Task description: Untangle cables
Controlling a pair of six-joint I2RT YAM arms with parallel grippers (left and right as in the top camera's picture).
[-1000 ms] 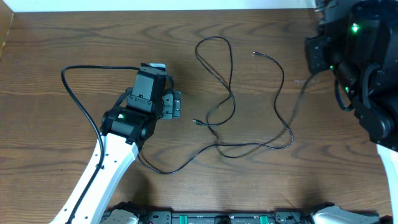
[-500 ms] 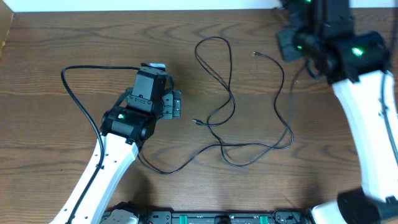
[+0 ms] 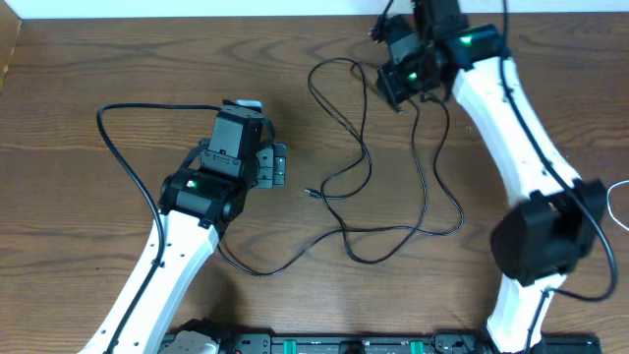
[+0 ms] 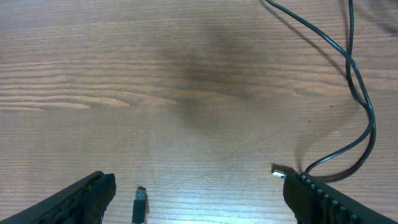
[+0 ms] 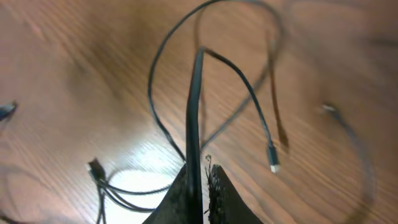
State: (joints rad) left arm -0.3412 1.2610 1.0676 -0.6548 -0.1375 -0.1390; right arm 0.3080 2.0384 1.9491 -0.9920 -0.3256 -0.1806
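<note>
Two thin black cables lie crossed and looped in the table's middle (image 3: 346, 202), with a loop at the far side (image 3: 337, 64). My right gripper (image 3: 398, 88) is over their far end, shut on one black cable (image 5: 196, 106) that runs up out of its jaws (image 5: 202, 171). A small plug end (image 5: 272, 163) hangs beside it. My left gripper (image 3: 280, 165) is open and empty just left of the tangle. In the left wrist view a black USB plug (image 4: 140, 203) lies between its fingers (image 4: 200, 183), and a second plug (image 4: 278, 171) lies by its right finger. A thin white cord (image 3: 617, 187) shows at the right edge.
The left arm's thick black robot cable (image 3: 108, 128) arcs over the table's left side. A thin black strand (image 3: 265, 267) trails toward the front, close to the left arm. The table's far edge (image 3: 197, 17) meets a white wall.
My right arm has swung from the far right edge leftward to the cables' far end and now grips a black cable; its strands have shifted left. My left arm has not moved.
</note>
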